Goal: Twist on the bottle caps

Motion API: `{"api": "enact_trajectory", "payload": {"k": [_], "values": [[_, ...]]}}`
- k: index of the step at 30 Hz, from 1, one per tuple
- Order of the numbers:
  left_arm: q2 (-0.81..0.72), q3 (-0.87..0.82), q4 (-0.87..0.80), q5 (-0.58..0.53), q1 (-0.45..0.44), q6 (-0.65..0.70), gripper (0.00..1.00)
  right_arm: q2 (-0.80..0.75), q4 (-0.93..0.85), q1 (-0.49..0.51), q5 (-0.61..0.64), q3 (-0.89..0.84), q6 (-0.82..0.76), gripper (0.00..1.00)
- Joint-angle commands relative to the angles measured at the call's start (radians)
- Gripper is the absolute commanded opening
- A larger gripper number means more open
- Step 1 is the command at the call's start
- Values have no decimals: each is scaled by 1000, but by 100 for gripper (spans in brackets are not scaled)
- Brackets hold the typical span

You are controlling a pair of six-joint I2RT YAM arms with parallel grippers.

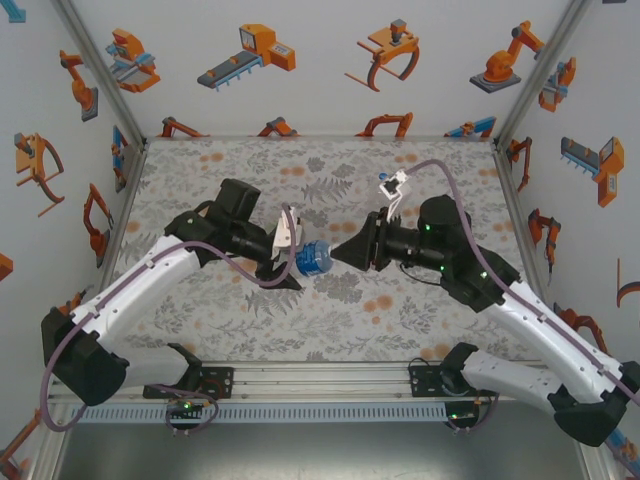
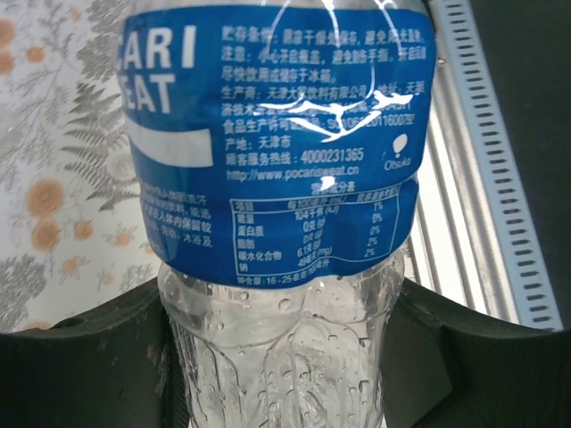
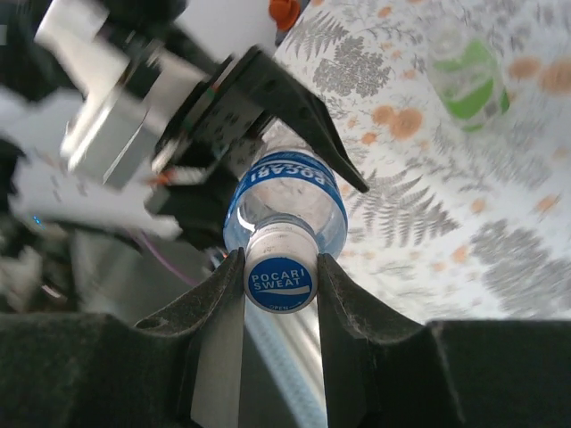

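Blue on its top face and white at its rim, the small round plastic screw cap (image 3: 280, 278) sits on the neck of the small clear plastic bottle with a blue label band (image 2: 277, 134). The left gripper (image 2: 284, 325) holds this blue-label bottle by its clear lower body, under the label. Its two dark fingers (image 2: 89, 374) are closed on both sides of the plastic. The bottle is in the air above the middle of the grey floral tablecloth (image 1: 420, 320), tilted, with the neck higher than the base and turned toward the right arm. I think it is held so for a reason: one arm makes the bottle firm, so the other can meet the cap straight along the thread and turn it.

The right gripper (image 3: 279, 266) comes from the opposite side. In the right wrist view the cap is exactly between its two black fingers (image 3: 214, 330), and both inner faces touch the rim, so the fingers are narrow and pinch the cap. The cap looks centred, not nearer to one finger. Whether it is tight on the thread I cannot tell; the step in hand seems to be the turning.

The green-tinted clear plastic bottle (image 3: 466, 78) rests on the cloth well apart, beyond the held one. It is blurred, and I cannot tell if its cap is on.
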Motion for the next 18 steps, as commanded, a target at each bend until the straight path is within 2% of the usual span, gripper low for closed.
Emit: {"api": "enact_trajectory", "payload": {"k": [1,3,5,9,10,12,14,16,18], "values": [[-36,-25,136,-47,-9,-58,0,15,73,11,168,-49,589,0],[-43,-38,165,-75,-9,-74,0,14,65,11,199,-61,677,0],[-50,-46,184,-88,-8,-87,0,21,63,11,230,-47,684,0],[-49,-49,198,-70,-2,-97,0,55,55,11,219,6,561,0],[-45,-48,199,-65,-1,-99,0,60,47,11,214,11,539,3],[-41,-46,199,-56,2,-101,0,61,62,11,210,16,466,18],[-40,-44,200,-47,4,-102,0,49,112,11,196,17,372,46],[-43,-46,208,-34,8,-109,0,31,141,11,181,33,242,54],[-46,-46,223,-7,12,-121,0,0,177,11,166,41,92,57]]}}
